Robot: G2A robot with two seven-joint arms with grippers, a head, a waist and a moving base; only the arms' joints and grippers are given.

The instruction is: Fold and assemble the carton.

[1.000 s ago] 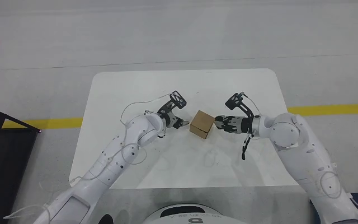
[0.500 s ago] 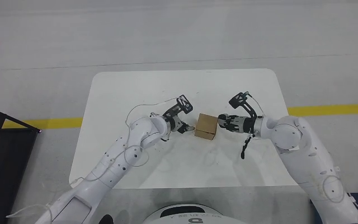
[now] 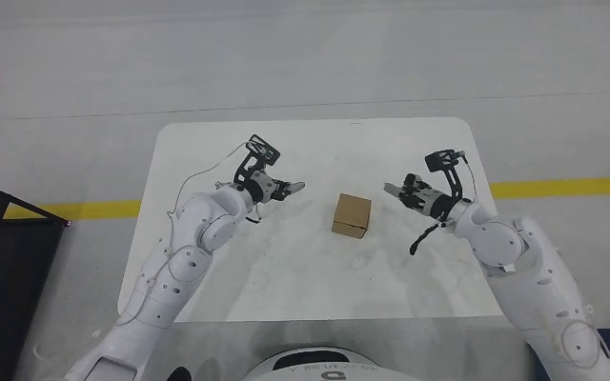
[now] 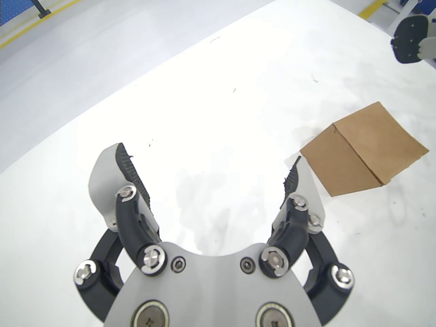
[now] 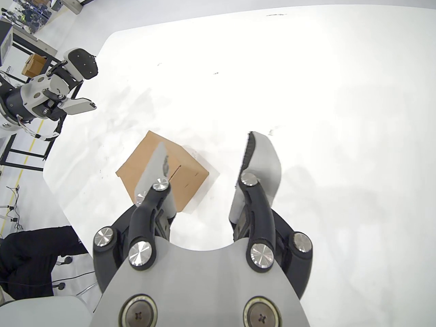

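Cardboard carton untouched; left tool, right tool spread.

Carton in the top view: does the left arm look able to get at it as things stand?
Probably yes. The carton sits alone, apart from the left gripper, whose fingers are open and point roughly toward it; only bare table lies between them.

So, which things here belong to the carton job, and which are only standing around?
Job: carton, closed on top, standing on the table; left gripper, jaws open, apart from it; right gripper, the same.
Not the job: yellow floor line; black frame on the floor; small brown box on a far rack.
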